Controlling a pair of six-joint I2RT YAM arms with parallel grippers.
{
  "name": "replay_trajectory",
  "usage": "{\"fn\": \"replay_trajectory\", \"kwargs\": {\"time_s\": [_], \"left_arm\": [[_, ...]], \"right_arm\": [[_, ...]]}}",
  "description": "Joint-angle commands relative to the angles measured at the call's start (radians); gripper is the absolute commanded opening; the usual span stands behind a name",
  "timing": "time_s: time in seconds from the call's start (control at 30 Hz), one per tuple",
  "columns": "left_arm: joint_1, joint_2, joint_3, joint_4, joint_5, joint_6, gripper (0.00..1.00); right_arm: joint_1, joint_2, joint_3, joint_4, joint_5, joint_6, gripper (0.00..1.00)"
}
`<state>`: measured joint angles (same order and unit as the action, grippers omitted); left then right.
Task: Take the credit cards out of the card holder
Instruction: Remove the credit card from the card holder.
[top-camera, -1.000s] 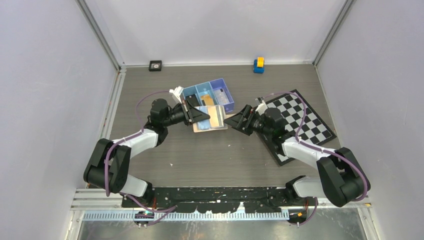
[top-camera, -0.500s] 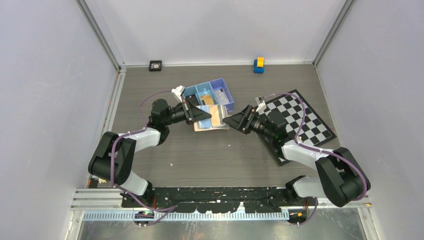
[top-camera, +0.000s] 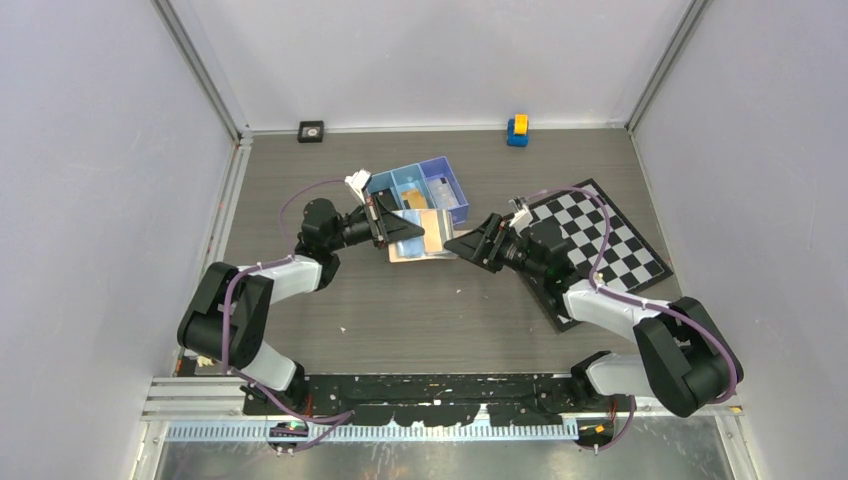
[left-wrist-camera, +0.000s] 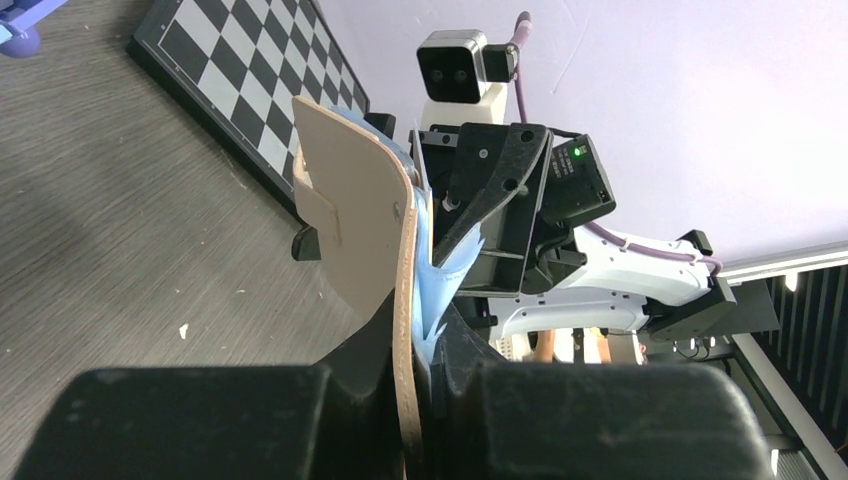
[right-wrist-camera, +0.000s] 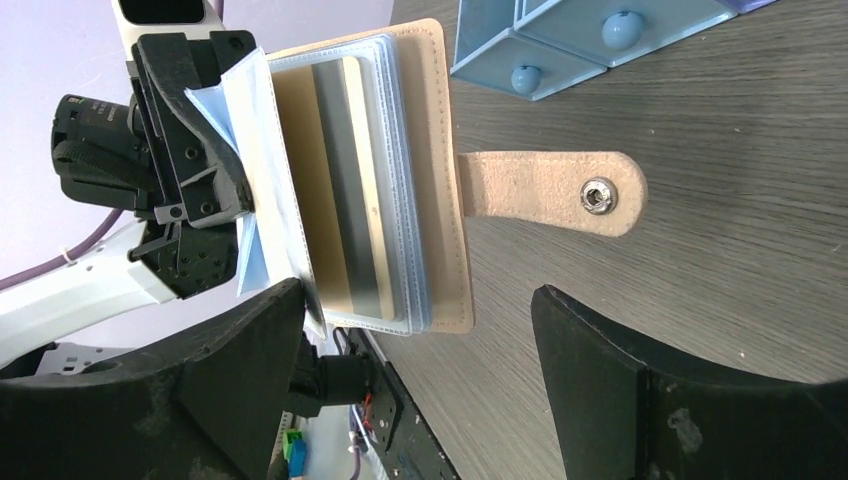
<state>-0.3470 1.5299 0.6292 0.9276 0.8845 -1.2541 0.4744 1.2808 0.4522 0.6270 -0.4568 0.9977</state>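
Note:
My left gripper (top-camera: 404, 228) is shut on one edge of the tan card holder (top-camera: 428, 240) and holds it open high above the table. In the left wrist view its tan cover (left-wrist-camera: 350, 215) and blue plastic sleeves (left-wrist-camera: 442, 268) stand between my pinched fingers (left-wrist-camera: 360, 400). The right wrist view shows an orange-tan credit card (right-wrist-camera: 340, 190) with a grey stripe inside the clear sleeves, with the snap tab (right-wrist-camera: 550, 190) hanging out to the right. My right gripper (right-wrist-camera: 418, 290) is open, facing the holder's free edge from close by without touching it.
A blue three-compartment tray (top-camera: 420, 187) sits just behind the holder. The chessboard (top-camera: 600, 240) lies under my right arm. A blue and yellow block (top-camera: 517, 130) and a small black object (top-camera: 311, 130) sit by the back wall.
My right gripper has crept left toward the holder's free edge. The left arm shifted slightly, still holding the holder.

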Motion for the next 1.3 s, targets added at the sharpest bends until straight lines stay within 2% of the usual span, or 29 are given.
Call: {"fn": "replay_trajectory", "kwargs": {"time_s": [0.0,0.27,0.33,0.5,0.7,0.8,0.93,0.97,1.07,1.2,1.27], "left_arm": [[-0.014,-0.003,0.017,0.082,0.032,-0.010,0.01],[-0.049,0.055,0.048,0.103,0.056,-0.031,0.00],[-0.050,0.062,0.049,0.119,0.062,-0.042,0.00],[-0.049,0.063,0.051,0.105,0.061,-0.034,0.00],[-0.046,0.017,0.054,-0.044,0.032,0.065,0.00],[-0.046,-0.027,0.059,-0.146,0.010,0.134,0.10],[-0.046,-0.064,0.058,-0.206,-0.011,0.176,0.27],[-0.046,-0.067,0.058,-0.212,-0.012,0.179,0.30],[-0.048,-0.061,0.058,-0.212,-0.013,0.179,0.37],[-0.047,-0.061,0.058,-0.224,-0.021,0.189,0.50],[-0.047,-0.072,0.065,-0.303,-0.043,0.230,0.58]], "right_arm": [[0.004,-0.014,0.024,0.069,-0.008,0.003,0.88],[0.006,0.035,-0.003,0.320,-0.124,0.118,0.88],[0.005,0.049,-0.001,0.342,-0.137,0.132,0.85],[0.005,0.028,-0.001,0.318,-0.129,0.114,0.64],[0.005,-0.064,0.001,0.133,-0.042,0.006,0.58],[0.005,-0.091,0.013,0.033,-0.003,-0.034,0.49],[0.005,-0.072,0.027,0.033,-0.023,-0.037,0.34],[0.006,-0.059,0.031,0.038,-0.033,-0.034,0.27],[0.006,-0.032,0.046,0.048,-0.065,-0.030,0.17],[0.006,-0.023,0.051,0.057,-0.080,-0.028,0.10],[0.008,-0.031,0.052,0.049,-0.075,-0.038,0.08]]}}
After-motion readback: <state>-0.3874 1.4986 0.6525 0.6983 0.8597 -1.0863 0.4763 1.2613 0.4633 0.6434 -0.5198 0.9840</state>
